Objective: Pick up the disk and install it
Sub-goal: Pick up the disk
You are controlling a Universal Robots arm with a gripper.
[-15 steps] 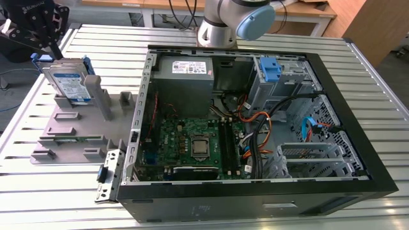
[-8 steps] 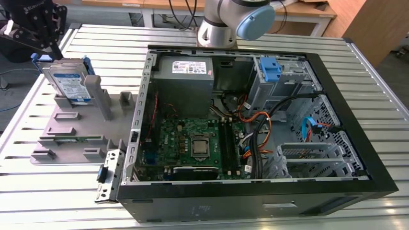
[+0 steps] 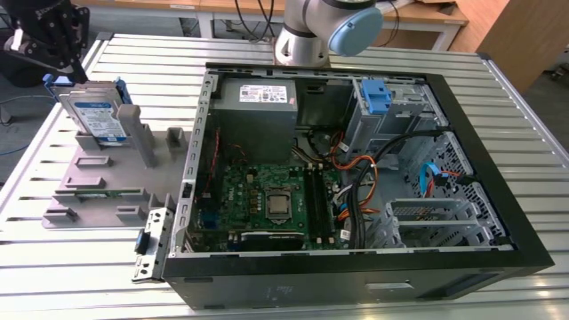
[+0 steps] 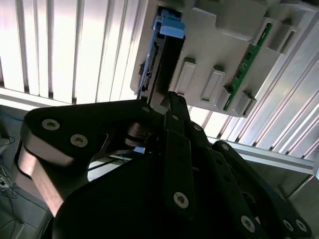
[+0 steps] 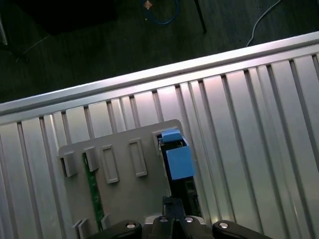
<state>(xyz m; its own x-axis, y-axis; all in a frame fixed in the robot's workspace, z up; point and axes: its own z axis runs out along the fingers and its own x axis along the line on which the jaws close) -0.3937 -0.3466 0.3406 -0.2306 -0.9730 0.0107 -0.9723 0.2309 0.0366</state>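
Slatted metal table (image 3: 71, 267): the claw (image 4: 171, 95), pinched closed, hangs just over the disk (image 3: 96, 117) standing in its grey holder (image 3: 98, 180).

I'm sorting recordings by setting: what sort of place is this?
Probably a robotics lab test bench: an open computer case on a slatted metal table, beside a grey fixture holding the disk.

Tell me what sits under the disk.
The disk stands on edge in a grey holder on the slatted table. Its lower edge is hidden in the slot.
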